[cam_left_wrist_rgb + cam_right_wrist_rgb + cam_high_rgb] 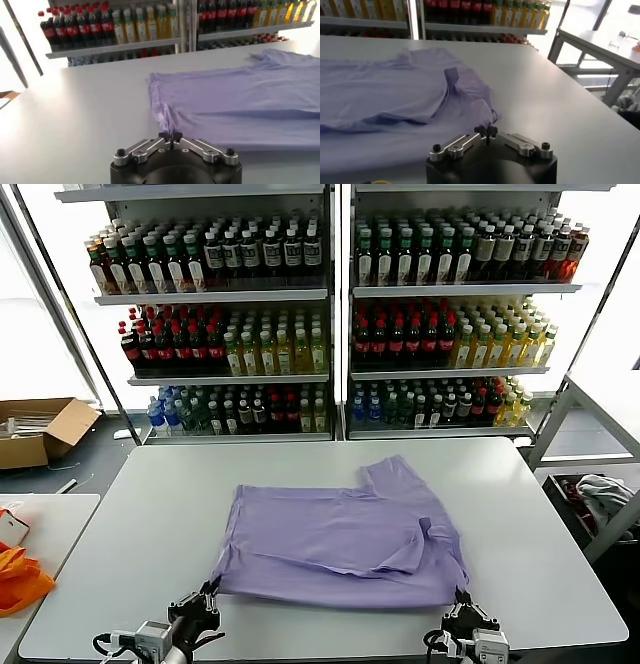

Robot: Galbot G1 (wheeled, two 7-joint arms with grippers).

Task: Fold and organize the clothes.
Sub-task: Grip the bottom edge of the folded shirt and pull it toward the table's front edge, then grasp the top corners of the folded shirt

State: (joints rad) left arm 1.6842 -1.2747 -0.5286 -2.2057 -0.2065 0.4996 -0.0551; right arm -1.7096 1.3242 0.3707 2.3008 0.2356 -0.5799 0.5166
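Both grippers sit at the near edge of the white worktop (pixel 120 524): left gripper (pixel 204 602) at the near left corner of the lavender short-sleeved cotton T-shirt (pixel 340 534), right gripper (pixel 462 608) at its near right corner. Left fingers (pixel 164 136) are nearly together, a pinch of hem apparently between them. Right fingers (pixel 492 131) are nearly closed at the crumpled corner; whether cloth is gripped, I cannot tell. Shirt lies mid-worktop, partly folded, long axis left to right, one sleeve reaching toward the bottle shelves (pixel 330 294). Cloth lies directly ahead of both, neither arm nearer. Likely next: release and smooth.
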